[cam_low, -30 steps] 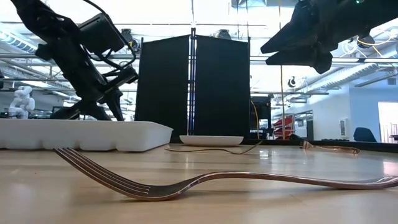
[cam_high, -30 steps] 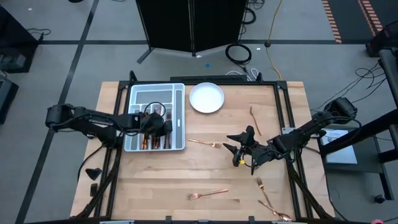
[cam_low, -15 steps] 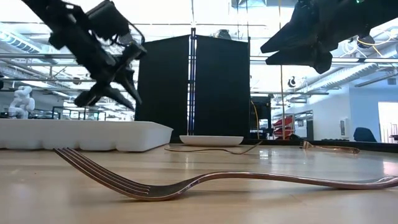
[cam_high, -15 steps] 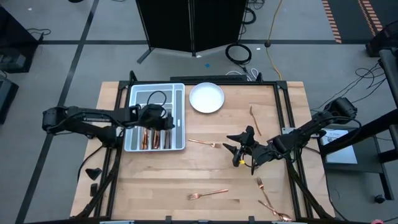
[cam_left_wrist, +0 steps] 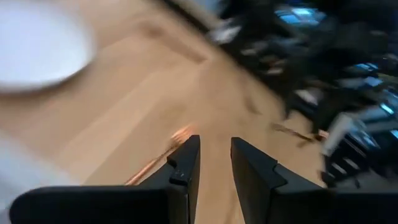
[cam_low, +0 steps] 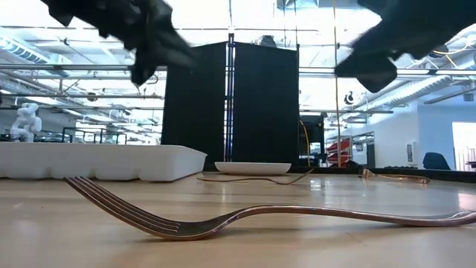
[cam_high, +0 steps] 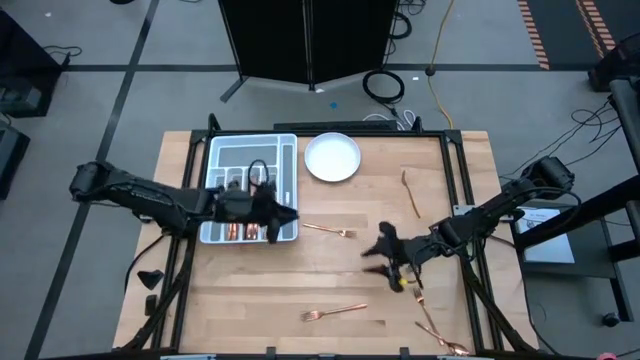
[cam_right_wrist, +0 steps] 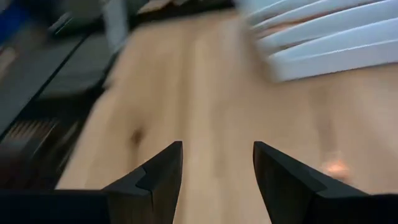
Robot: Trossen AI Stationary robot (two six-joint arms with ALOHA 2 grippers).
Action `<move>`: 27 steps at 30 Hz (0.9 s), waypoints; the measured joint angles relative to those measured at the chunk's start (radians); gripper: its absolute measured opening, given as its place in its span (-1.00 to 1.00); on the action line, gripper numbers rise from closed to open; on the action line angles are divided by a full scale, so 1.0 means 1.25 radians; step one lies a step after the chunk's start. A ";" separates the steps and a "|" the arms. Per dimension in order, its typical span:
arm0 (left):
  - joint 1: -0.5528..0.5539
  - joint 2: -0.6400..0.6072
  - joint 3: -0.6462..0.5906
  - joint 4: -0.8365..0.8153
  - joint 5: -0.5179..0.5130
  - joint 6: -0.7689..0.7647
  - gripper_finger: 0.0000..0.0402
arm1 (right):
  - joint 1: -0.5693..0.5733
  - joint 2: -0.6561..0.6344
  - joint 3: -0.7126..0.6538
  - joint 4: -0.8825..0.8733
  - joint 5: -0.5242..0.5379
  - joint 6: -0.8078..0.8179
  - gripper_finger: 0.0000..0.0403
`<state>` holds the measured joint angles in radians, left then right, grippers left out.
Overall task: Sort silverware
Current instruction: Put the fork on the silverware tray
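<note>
The silverware is copper coloured. Several pieces lie in the grey tray [cam_high: 222, 152] at the table's far left, showing at its near end [cam_high: 240, 232]. Loose forks lie on the wood: one beside the tray [cam_high: 326, 230], one near the front edge [cam_high: 335, 313], one at the front right [cam_high: 432, 322], and a piece at the far right [cam_high: 410, 193]. My left gripper [cam_high: 287, 214] hangs above the tray's near right corner, open and empty [cam_left_wrist: 214, 155]. My right gripper [cam_high: 378, 260] hovers over the table's middle right, open and empty [cam_right_wrist: 217, 165].
A white round plate [cam_high: 332, 157] stands at the far edge, right of the tray. In the low view a fork [cam_low: 260, 216] lies close in front of the camera. Bare wood stretches between the tray, the plate and the loose forks.
My left gripper has risen out of the tray and gone toward the table's right edge, rolling as it went; it now hangs over the tray's near right corner. My right gripper's fingers have swung toward the near edge while its arm stayed in place.
</note>
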<state>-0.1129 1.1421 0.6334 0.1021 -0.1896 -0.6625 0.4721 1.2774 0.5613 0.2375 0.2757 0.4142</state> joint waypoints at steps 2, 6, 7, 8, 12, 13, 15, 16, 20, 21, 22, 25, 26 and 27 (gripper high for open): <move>-0.041 0.025 0.000 0.085 -0.006 0.074 -0.58 | 0.001 0.000 0.000 -0.029 -0.085 -0.043 -0.07; -0.103 0.097 0.000 0.248 -0.009 0.194 -0.58 | 0.001 -0.005 0.000 -0.131 -0.145 -0.024 -0.07; -0.117 0.121 0.000 0.292 -0.009 0.219 -0.58 | 0.001 -0.006 0.000 -0.158 -0.154 -0.002 -0.07; -0.127 0.145 0.000 0.333 -0.009 0.241 -0.58 | 0.001 -0.007 0.000 -0.178 -0.168 0.022 -0.07; -0.157 0.252 0.000 0.499 -0.009 0.328 -0.58 | 0.005 -0.007 0.000 -0.205 -0.239 0.106 -0.07; -0.160 0.275 0.000 0.535 -0.009 0.348 -0.58 | 0.009 -0.007 0.002 -0.210 -0.247 0.129 -0.07; -0.164 0.326 0.000 0.615 -0.009 0.390 -0.58 | 0.019 -0.007 0.023 -0.239 -0.249 0.163 -0.07; -0.164 0.347 0.000 0.647 -0.009 0.408 -0.58 | 0.024 -0.007 0.040 -0.259 -0.249 0.176 -0.07; -0.162 0.410 0.004 0.745 -0.008 0.458 -0.58 | 0.029 -0.007 0.136 -0.403 -0.238 0.198 -0.07; -0.161 0.420 0.010 0.755 -0.008 0.467 -0.58 | 0.029 -0.007 0.163 -0.459 -0.224 0.206 -0.07; -0.159 0.428 0.016 0.756 -0.009 0.475 -0.58 | 0.029 -0.007 0.190 -0.515 -0.204 0.212 -0.07; -0.153 0.446 0.035 0.755 -0.012 0.480 -0.58 | 0.023 -0.008 0.267 -0.697 -0.103 0.225 -0.07; -0.150 0.450 0.039 0.748 -0.018 0.480 -0.58 | 0.018 -0.008 0.285 -0.748 -0.063 0.225 -0.07; -0.147 0.455 0.044 0.739 -0.029 0.479 -0.58 | 0.010 -0.008 0.300 -0.793 -0.023 0.225 -0.07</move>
<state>-0.2966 1.7102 0.6882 1.0253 -0.2253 -0.0637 0.4848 1.2678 0.9367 -0.7542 0.2466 0.6956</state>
